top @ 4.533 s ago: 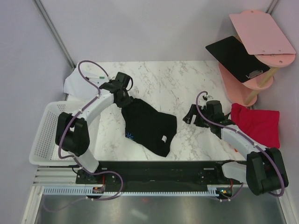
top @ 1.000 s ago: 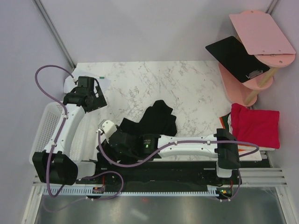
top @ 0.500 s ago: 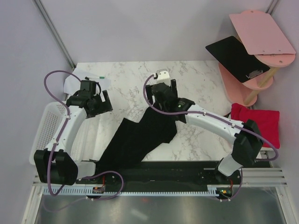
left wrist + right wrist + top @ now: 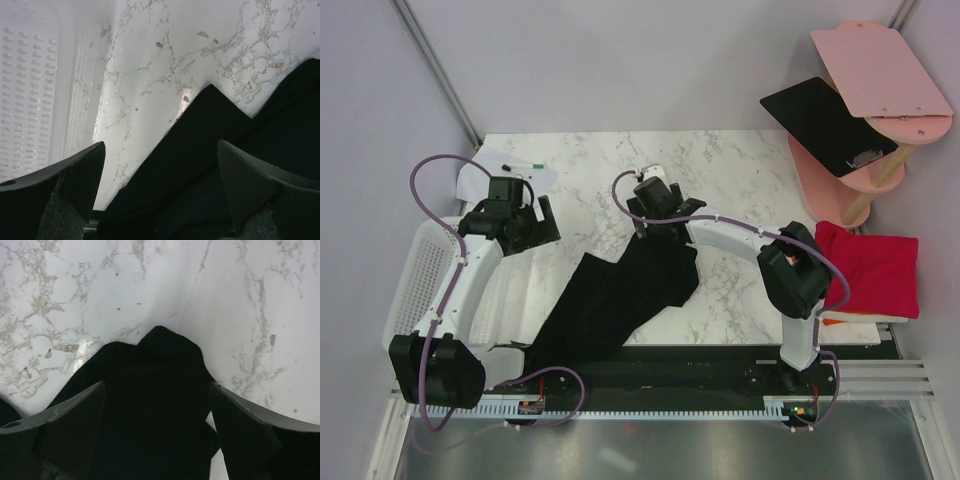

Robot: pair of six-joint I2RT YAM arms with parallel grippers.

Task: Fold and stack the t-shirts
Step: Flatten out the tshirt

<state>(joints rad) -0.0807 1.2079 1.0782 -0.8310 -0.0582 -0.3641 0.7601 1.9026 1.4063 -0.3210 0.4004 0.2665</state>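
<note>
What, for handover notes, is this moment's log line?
left gripper: open, empty | right gripper: open above black t-shirt | t-shirt: unfolded, lying diagonally

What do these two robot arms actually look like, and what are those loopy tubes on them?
The left arm and right arm have white shells with chunky black joints. A purple cable loops along each. The left gripper and right gripper each end in two dark, wedge-shaped fingers.

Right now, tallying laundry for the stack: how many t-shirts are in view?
3. A black t-shirt lies spread on the marble table, toward its near edge; a folded red t-shirt sits right of the table; an orange edge peeks from beneath it. More may be hidden underneath.
</note>
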